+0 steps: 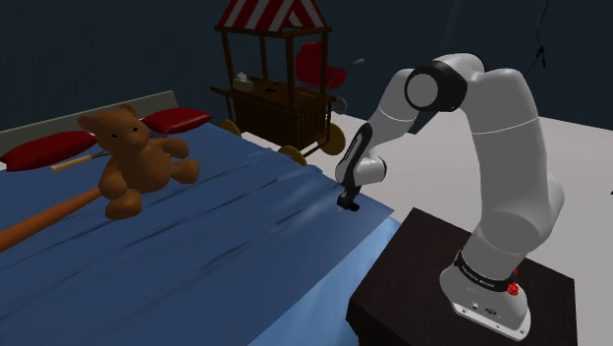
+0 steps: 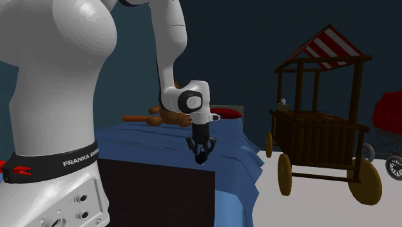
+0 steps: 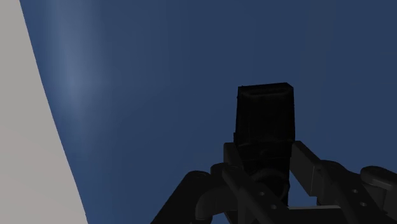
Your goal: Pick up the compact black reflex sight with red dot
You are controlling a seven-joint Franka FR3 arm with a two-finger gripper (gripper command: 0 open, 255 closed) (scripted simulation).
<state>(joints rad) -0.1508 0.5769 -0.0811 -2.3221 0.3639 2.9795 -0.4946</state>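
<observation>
Reflex sight (image 3: 266, 118): lower end hidden between the fingers of the gripper (image 3: 266, 151); baseball bat (image 1: 44, 222): one end cut by the shoulder view's left edge; teddy bear (image 2: 166, 117): clear of the arm (image 2: 187, 100) in the shoulder view; red pram (image 2: 388, 119): cut by the second exterior view's right edge.

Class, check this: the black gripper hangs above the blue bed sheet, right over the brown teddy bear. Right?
No. The black gripper hangs above the blue bed sheet at its edge near the dark stand, far from the brown teddy bear, as the shoulder view shows.
</observation>
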